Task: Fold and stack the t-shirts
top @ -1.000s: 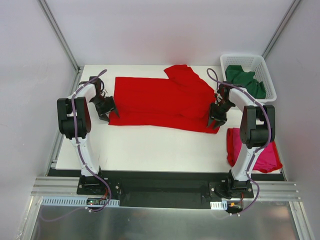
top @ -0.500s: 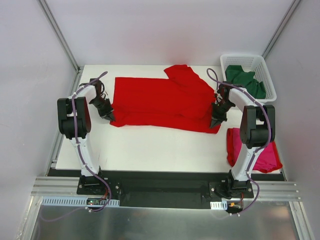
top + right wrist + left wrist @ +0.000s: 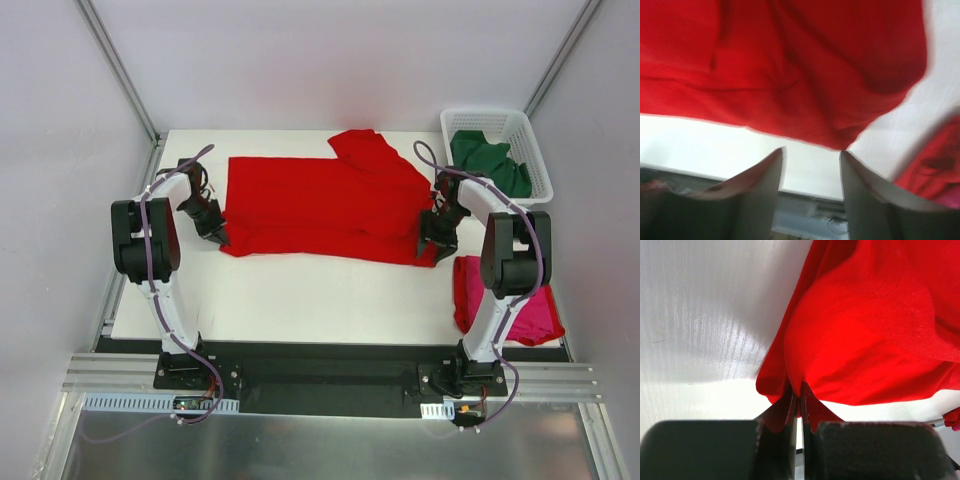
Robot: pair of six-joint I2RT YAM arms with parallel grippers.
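We judge the red shirt (image 3: 320, 200), spread along the far half of the table (image 3: 300, 290) from near the left edge to near the right edge, to be light, limp and not slippery. It will sag and drag unless it is taken at both near corners together. At its near-left corner the left gripper (image 3: 799, 399) has its fingers (image 3: 782, 415) pinched tight on a tuck of hem. At the near-right corner the right gripper (image 3: 812, 152) stands with fingers (image 3: 760, 185) apart and empty, the cloth's tip just ahead. The pink shirt (image 3: 535, 315) lies at the near-right corner, and the green shirt (image 3: 490, 155) sits in the basket (image 3: 485, 113) at the far-right corner.
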